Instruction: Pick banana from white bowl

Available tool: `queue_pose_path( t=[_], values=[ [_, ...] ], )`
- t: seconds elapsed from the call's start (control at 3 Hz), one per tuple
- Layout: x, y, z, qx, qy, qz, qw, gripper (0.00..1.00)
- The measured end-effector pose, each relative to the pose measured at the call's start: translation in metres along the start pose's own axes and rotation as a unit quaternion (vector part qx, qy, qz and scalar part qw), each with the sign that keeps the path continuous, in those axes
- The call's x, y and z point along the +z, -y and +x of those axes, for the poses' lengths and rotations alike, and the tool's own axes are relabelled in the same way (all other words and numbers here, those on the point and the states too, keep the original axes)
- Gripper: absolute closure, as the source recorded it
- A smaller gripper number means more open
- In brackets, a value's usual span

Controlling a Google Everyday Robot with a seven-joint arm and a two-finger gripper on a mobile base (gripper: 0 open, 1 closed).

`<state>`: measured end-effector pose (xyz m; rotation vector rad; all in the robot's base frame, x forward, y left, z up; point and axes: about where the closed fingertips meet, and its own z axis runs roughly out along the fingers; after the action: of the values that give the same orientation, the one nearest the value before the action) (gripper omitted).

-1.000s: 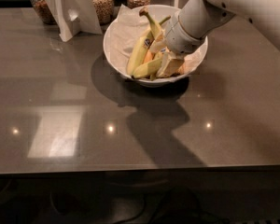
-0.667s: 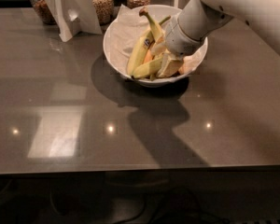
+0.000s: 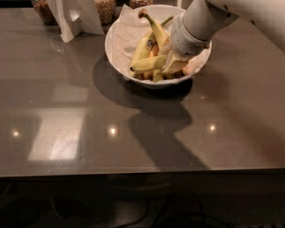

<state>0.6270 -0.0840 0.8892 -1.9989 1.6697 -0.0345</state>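
The white bowl (image 3: 118, 51) stands at the back middle of the dark table, lined with white paper. Several bananas lie in it. A long yellow-green banana (image 3: 141, 50) with a blue sticker leans up the bowl's left-centre, its thin stem pointing up and right. A shorter yellow banana (image 3: 148, 63) lies crosswise in front of it. Another banana (image 3: 156, 28) sticks up with a dark stem. My gripper (image 3: 173, 64) is down inside the bowl on its right side, in among the bananas, at the right end of the crosswise banana. The white arm comes in from the upper right.
Glass jars (image 3: 104, 1) of grains stand behind the bowl along the table's back edge. A white card stand (image 3: 71, 11) is at the back left. The table's front edge (image 3: 142, 175) runs across the lower part of the view.
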Motion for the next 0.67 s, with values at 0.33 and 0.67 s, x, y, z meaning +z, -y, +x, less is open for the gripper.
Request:
queue_pose_path(
  t=[0.33, 0.67],
  values=[
    [-0.021, -0.001, -0.004, 0.000, -0.015, -0.004, 0.9999, 1.00],
    [-0.046, -0.006, -0.012, -0.013, -0.026, -0.009, 0.9996, 1.00]
  ],
)
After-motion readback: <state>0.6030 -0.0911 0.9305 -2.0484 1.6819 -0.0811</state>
